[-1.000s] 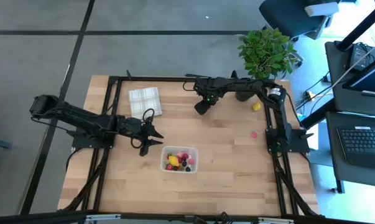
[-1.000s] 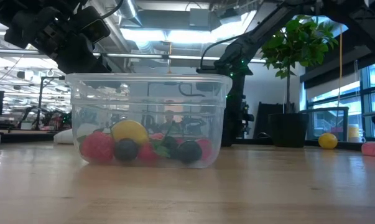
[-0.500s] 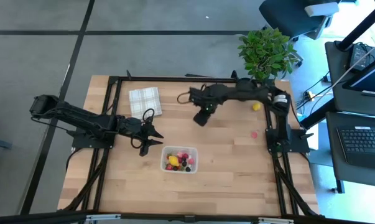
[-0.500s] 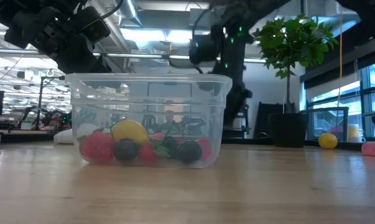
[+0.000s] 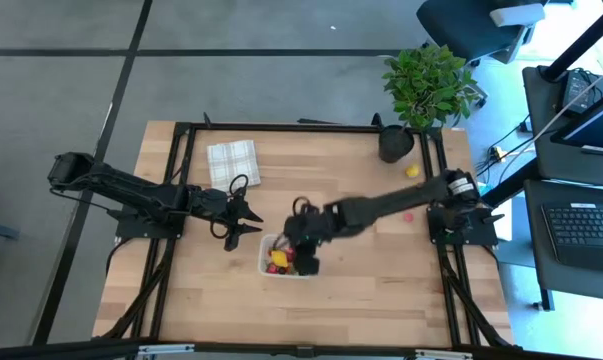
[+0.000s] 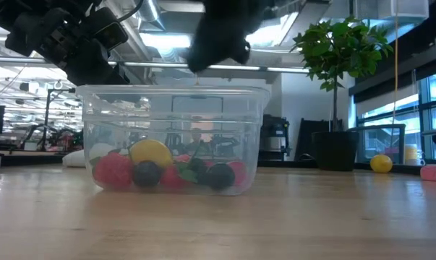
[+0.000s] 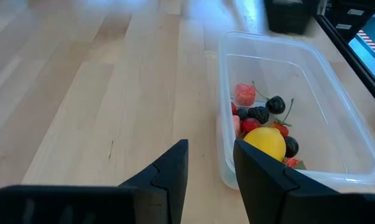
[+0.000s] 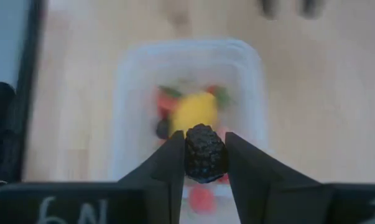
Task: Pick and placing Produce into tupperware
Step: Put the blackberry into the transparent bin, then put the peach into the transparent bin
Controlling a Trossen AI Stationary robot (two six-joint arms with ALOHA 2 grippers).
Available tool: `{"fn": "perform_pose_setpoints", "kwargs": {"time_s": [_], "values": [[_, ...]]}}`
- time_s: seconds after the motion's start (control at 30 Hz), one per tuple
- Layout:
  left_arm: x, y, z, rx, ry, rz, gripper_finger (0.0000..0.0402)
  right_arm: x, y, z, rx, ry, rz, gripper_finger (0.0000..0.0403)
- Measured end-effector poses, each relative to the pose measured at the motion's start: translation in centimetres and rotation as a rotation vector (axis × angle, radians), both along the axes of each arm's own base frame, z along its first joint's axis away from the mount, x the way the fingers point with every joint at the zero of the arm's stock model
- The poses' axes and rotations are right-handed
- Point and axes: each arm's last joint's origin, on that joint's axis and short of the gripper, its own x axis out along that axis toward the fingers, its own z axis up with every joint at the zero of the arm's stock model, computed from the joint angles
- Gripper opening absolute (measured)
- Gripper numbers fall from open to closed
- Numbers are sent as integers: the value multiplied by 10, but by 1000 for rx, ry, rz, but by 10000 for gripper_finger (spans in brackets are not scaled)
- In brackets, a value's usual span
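Note:
The clear tupperware stands near the table's middle and holds several pieces of produce: a yellow lemon, red berries and dark ones. My right gripper hangs over the tub, shut on a dark blackberry. It shows in the low view as a dark blur above the rim. My left gripper waits open just left of the tub, holding nothing. A small lemon and a pink piece lie loose on the table at the right. My right gripper pinches the blackberry by its two opposite sides between its two fingers. The fingers slant down from the table's right side. The berry is lifted clear, above the tub's open top.
A white-green checked cloth lies at the far left of the table. A potted plant with a dark pot stands at the far right corner. Black frame rails run along the table's sides.
My right gripper has swung from the table's far side, near the plant's pot, toward the near edge and the left, and now hangs above the tupperware. It has turned as it went and now points less steeply down.

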Motion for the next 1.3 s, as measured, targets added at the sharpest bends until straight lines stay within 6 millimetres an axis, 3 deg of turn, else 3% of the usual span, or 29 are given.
{"fn": "perform_pose_setpoints", "kwargs": {"time_s": [0.1, 0.23, 0.47, 0.67, 1.3], "values": [[0, 0, 0, 0, 0, 0, 121, 2, 19, -4, -16, -42, 31, 106], [0, 0, 0, -1, -3, 0, 121, 8, 29, -20, -42, -30, 36, 101], [0, 0, 0, -1, -3, 0, 121, 20, 26, -64, -44, 69, 29, 104], [0, 0, 0, -1, -1, 0, 121, 25, 24, -84, 5, 128, 54, 103], [0, 0, 0, -1, 0, 0, 121, 23, 25, -84, 48, 145, 115, 155]]}}
